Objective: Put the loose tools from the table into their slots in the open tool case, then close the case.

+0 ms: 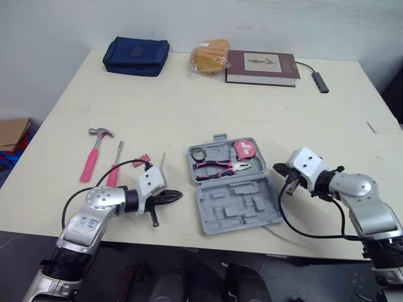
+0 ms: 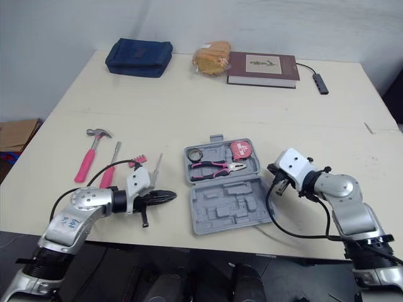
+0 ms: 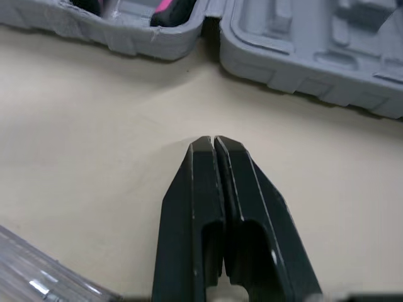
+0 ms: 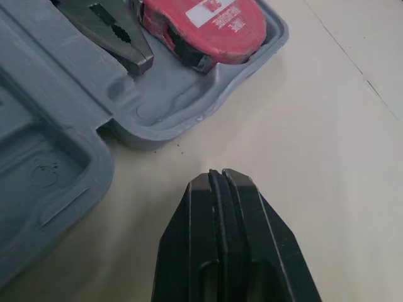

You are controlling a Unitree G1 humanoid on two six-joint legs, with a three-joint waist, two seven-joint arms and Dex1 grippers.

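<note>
Flanking arms: left arm (image 1: 104, 204) lay low, aimed at the open case (image 1: 236, 201); right arm (image 1: 356, 189) bent in toward its far side.
Left jaws: together, empty, over bare tabletop (image 3: 94, 126) just short of the case.
Right jaws: together, empty, near the corner holding the tape (image 4: 201, 25).
Right wrist extra: pliers (image 4: 107, 25) nose lay in its slot.
Loose tools: hammer (image 1: 90, 163) and screwdriver (image 1: 114, 173) lay left of the case.
</note>
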